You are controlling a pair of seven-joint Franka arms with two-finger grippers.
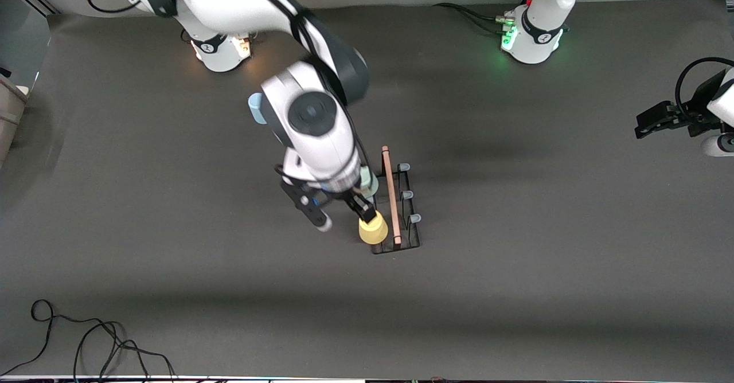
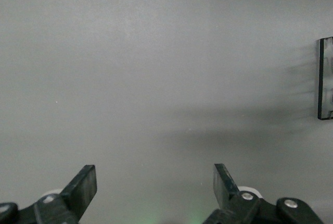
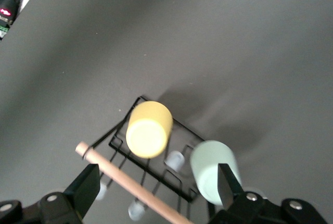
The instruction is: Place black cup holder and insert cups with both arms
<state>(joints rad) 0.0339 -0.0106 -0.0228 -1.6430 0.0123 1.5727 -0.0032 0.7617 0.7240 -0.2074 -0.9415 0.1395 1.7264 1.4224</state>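
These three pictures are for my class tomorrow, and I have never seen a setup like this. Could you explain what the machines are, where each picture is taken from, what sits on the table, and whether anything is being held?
Two white robot arms stand at a dark table. The large picture looks down from a high camera facing them. The other two come from cameras on each arm's wrist, looking past its black fingers.

On the table stands the black cup holder, a wire rack with a wooden handle and pale blue-tipped pegs. A yellow cup and a pale green cup sit upside down on pegs along the side toward the right arm's end.

The right gripper hangs over the rack by those cups, fingers open, holding nothing. The left gripper waits open at its own end of the table.
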